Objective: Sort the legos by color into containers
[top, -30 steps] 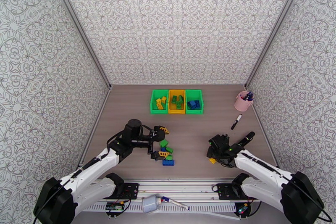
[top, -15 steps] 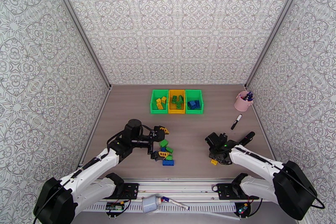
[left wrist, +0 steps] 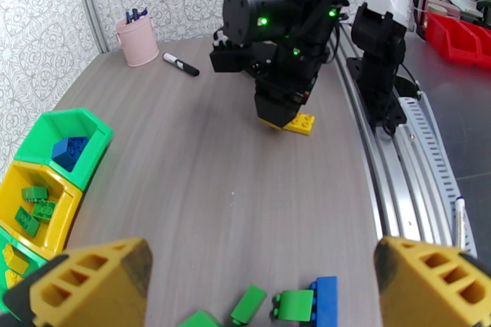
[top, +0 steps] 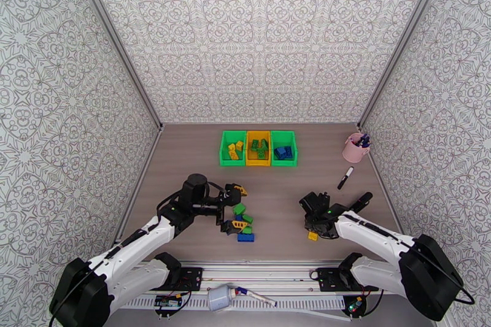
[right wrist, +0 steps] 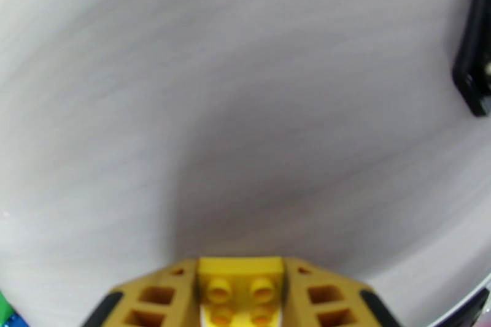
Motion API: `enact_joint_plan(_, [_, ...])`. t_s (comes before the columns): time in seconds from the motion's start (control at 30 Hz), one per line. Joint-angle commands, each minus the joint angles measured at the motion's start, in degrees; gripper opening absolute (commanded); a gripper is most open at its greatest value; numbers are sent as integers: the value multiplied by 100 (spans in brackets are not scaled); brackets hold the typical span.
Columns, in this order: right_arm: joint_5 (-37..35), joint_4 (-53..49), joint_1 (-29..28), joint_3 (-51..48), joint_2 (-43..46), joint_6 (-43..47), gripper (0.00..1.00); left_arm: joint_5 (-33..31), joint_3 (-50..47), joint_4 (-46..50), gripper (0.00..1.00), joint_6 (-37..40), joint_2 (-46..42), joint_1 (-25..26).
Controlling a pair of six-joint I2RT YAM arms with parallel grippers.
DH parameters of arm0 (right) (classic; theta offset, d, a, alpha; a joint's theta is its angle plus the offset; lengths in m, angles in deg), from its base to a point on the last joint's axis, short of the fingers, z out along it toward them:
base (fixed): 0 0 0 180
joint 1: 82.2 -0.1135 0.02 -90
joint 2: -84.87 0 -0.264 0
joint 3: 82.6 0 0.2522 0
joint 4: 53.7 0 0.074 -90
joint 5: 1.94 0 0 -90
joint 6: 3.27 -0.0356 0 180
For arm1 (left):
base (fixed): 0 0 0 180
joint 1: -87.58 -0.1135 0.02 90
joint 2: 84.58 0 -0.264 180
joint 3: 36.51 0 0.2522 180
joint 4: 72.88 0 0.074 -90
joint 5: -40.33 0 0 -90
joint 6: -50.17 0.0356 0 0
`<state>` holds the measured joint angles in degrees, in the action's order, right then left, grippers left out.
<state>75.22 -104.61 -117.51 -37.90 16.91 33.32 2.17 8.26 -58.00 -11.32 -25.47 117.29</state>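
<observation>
Sorting workspace seen from above and from both wrists. The right end effector (top: 315, 230) is lowered to the table (top: 184, 162) in the near right area. Its two fingers are clenched on a yellow brick (right wrist: 240, 291). In the right wrist view the brick's studs face the camera and a finger presses against each flank. In the left wrist view the same brick sits at table level, one end projecting beyond the fingers. The left end effector (left wrist: 258, 264) is released, its fingers spread wide. It hangs over a cluster of loose bricks (top: 245, 224) in the near left-centre of the table. The cluster includes several green pieces and a blue brick (left wrist: 324, 300) that touches a green brick (left wrist: 293, 305). Three joined containers stand in a row at the far middle of the table. The left green bin (top: 222, 149) holds yellow bricks, the yellow bin (top: 258, 134) holds green bricks, and the right green bin (top: 294, 149) holds blue bricks. A pink cup (top: 354, 148) of pens stands at the far right. A marker pen (top: 345, 178) lies on the table between the cup and the right arm.
</observation>
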Motion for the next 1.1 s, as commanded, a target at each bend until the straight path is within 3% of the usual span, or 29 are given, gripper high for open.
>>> enact_joint_plan(0.0, [23, 570, -38, 514, -101, 517, 35, -32, 93, -186, 100, -247, -31, -80])
enact_joint_plan(0.2, [78, 1266, -38, 1578, -811, 1342, 34, -1193, -76, -462, 100, -1039, -358, -56])
enact_joint_plan(0.5, [264, 2425, -134, 3399, -2454, 2427, 34, -2982, -116, 100, 100, -2162, -1093, 145])
enact_joint_plan(0.63, [132, 2603, -281, 4315, -3275, 3120, 34, -3430, -257, 277, 100, -2439, -1384, 149])
enact_joint_plan(0.87, [644, 2837, -378, 5976, -4608, 3588, 34, -4016, -383, 636, 99, -2739, -1770, 129])
enact_joint_plan(1.07, [806, 2780, -382, 7512, -5746, 3774, 33, -4058, -454, 757, 100, -2877, -1857, 144])
